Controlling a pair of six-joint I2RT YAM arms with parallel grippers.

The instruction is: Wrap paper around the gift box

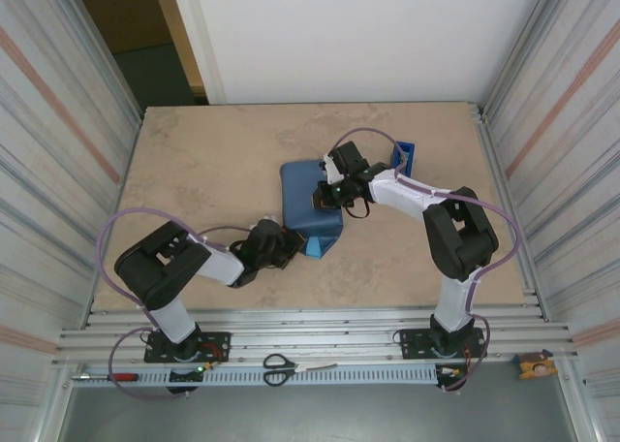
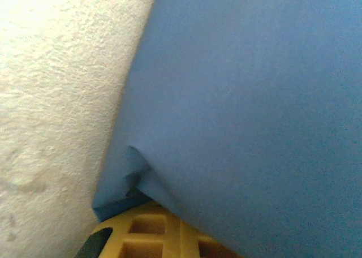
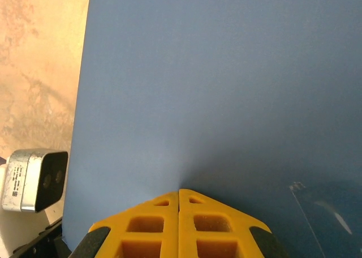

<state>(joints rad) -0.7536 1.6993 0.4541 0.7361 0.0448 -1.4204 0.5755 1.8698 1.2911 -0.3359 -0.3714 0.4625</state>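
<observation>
Paper (image 1: 308, 198) looks thin, light and easily creased, best pinched near an edge; left gripper (image 2: 172, 228) and right gripper (image 3: 179, 194) touch it with jaws closed.

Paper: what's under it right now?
The paper lies folded into a raised bundle on the table. Whatever it wraps is fully covered, so the gift box can't be confirmed.

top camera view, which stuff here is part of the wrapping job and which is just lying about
Job in hand:
paper, folded into a bundle
left gripper and right gripper, both shut, at the paper
blue tape dispenser, probably

Lying about, on the near rail:
scissors
red-handled screwdriver
small orange object
</observation>
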